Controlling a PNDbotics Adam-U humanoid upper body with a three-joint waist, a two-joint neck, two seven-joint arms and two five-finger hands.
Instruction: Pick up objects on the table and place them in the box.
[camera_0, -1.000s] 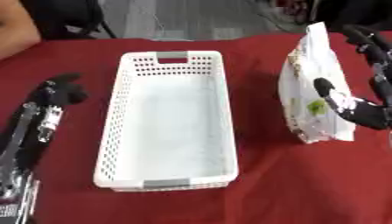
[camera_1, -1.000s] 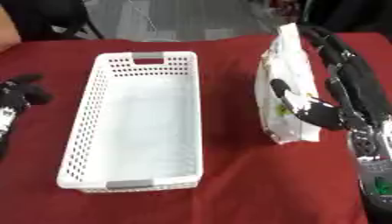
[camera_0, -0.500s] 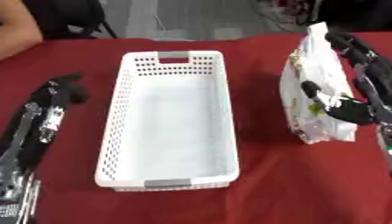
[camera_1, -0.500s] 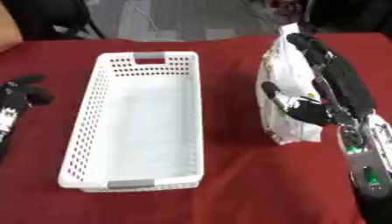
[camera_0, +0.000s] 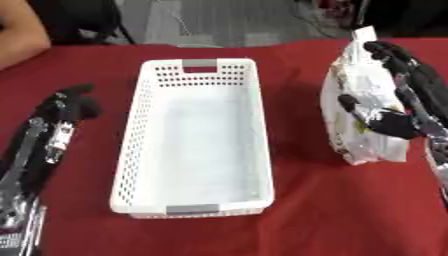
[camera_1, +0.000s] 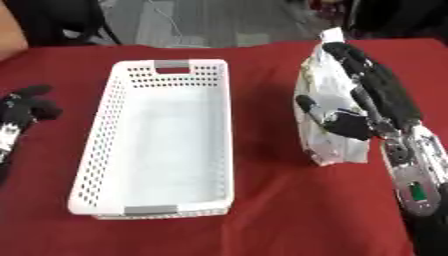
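Note:
A long white perforated box (camera_0: 131, 145) stands empty in the middle of the red table. To its right a white snack bag (camera_0: 359, 95) with a small green mark stands upright on its lower edge. My right hand (camera_1: 385, 95) comes in from the right and grips the bag: the fingers lie over its top and far side, and the thumb presses on the face turned toward the box. My left hand (camera_0: 74, 105) rests on the cloth left of the box, fingers relaxed, holding nothing.
My left forearm (camera_0: 22, 170) lies along the left edge of the table. Red cloth (camera_0: 306, 215) stretches between the box and the bag and along the front. The table's far edge runs just behind the box.
The right hand's fingers have swung left from beside the bag's top onto the bag, closing round it. The bag, the box and the left hand stay where they were.

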